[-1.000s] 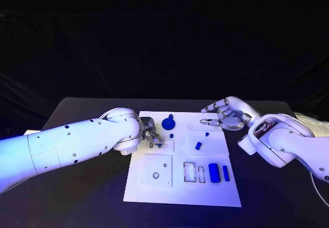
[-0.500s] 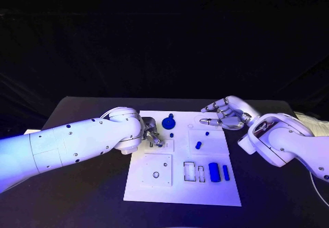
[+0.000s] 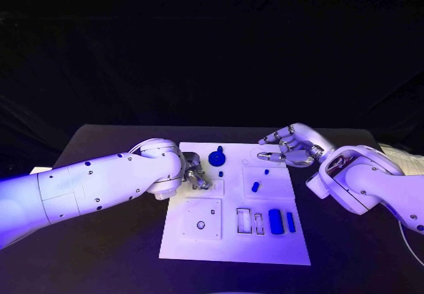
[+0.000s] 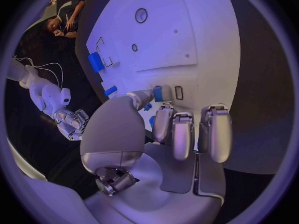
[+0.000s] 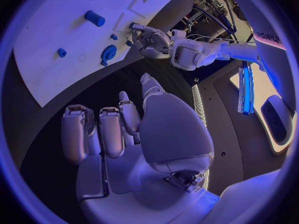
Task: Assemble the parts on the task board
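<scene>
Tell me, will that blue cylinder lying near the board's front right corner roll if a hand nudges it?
Probably. The cylinder lies on its side on the flat board, so a sideways nudge would likely roll it. It looks small and rigid, probably light.

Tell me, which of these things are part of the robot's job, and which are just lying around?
Job:
- task board
- round blue part
- blue cylinder
- small blue part pinched by the left hand

Lying about:
- black table
- white cloth at the table's right edge
</scene>
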Robot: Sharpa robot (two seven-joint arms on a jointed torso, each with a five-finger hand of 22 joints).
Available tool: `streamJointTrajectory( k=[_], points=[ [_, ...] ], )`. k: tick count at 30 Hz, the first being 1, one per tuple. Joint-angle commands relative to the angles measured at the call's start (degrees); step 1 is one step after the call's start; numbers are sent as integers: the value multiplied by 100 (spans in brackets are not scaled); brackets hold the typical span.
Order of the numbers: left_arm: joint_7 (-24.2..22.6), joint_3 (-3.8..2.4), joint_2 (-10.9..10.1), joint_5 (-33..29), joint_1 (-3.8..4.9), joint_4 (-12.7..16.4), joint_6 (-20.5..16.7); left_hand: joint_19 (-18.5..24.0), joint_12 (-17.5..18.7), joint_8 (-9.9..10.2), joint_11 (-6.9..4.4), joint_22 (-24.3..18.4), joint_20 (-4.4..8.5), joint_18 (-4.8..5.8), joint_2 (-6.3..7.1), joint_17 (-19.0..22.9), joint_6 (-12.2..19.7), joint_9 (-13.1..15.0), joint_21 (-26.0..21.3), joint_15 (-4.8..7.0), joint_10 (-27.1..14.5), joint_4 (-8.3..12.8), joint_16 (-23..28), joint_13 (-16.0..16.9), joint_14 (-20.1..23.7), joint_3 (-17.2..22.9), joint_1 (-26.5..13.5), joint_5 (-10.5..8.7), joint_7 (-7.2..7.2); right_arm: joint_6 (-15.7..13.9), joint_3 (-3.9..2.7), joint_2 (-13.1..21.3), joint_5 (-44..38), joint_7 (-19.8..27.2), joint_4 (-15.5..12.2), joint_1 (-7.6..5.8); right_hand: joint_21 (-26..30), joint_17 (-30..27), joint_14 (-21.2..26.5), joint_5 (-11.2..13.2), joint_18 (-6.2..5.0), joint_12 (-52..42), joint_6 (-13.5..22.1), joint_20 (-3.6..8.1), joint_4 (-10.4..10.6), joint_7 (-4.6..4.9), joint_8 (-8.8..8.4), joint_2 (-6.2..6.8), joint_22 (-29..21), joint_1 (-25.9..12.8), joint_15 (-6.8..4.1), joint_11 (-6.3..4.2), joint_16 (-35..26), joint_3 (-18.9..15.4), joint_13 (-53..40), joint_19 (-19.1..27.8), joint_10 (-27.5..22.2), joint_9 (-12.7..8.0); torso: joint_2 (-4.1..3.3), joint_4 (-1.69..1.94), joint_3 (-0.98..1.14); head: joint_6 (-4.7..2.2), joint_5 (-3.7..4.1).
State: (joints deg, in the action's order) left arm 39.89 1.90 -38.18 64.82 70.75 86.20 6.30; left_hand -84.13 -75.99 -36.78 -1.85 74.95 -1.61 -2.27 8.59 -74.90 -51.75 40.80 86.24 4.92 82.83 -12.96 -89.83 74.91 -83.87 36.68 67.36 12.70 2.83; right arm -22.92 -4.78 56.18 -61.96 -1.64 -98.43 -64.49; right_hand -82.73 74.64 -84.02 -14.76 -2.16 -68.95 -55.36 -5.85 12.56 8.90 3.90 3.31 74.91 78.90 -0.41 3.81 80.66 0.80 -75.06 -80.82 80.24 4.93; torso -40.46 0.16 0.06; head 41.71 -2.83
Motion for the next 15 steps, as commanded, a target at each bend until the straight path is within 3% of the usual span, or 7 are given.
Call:
streamJointTrajectory(
  k=[1, 8, 15],
  points=[
    [327, 19, 1, 14, -29, 32, 175, -225, 40, -35, -29, 948, 18, 78, 10, -1510, -114, 6, 32, 13, 2, 937, -17, 4, -613, 908, -80, 77, -84, 69, 0, -4, -22, 21, -8, 5, 24, -2, -259, -18, -101, -5, -4, 8, 1, -25, 3, -14, 263, 32, -22, -23, -37, -38, -85, 42, -15, 5, -4, 0, -2, 1, -1],
    [311, 17, -2, 14, -30, 35, 46, -255, 81, -68, -49, 995, 30, 89, 41, -1510, -155, 51, 57, 27, 13, 1028, -17, -52, -613, 966, -207, 316, -106, 69, 0, -11, -22, 24, -3, 6, 24, -2, -259, -18, -101, -5, -4, 8, 1, -25, 3, -14, 263, 32, -22, -23, -37, -38, -85, 42, -15, 5, -1, 4, -1, 8, 1],
    [308, 15, 21, 14, -29, -15, 21, -269, 74, -77, -55, 1016, 36, 95, 43, -1510, -167, 66, 70, 33, 26, 1055, -17, -49, -613, 987, -255, 392, -112, 73, 1, -28, -22, 26, 9, 13, 28, -6, -259, -25, -102, 3, -7, 9, 3, -25, 4, -16, 257, 34, -22, -24, -41, -42, -79, 46, -19, 6, 1, 4, 3, 10, -8]
  ],
)
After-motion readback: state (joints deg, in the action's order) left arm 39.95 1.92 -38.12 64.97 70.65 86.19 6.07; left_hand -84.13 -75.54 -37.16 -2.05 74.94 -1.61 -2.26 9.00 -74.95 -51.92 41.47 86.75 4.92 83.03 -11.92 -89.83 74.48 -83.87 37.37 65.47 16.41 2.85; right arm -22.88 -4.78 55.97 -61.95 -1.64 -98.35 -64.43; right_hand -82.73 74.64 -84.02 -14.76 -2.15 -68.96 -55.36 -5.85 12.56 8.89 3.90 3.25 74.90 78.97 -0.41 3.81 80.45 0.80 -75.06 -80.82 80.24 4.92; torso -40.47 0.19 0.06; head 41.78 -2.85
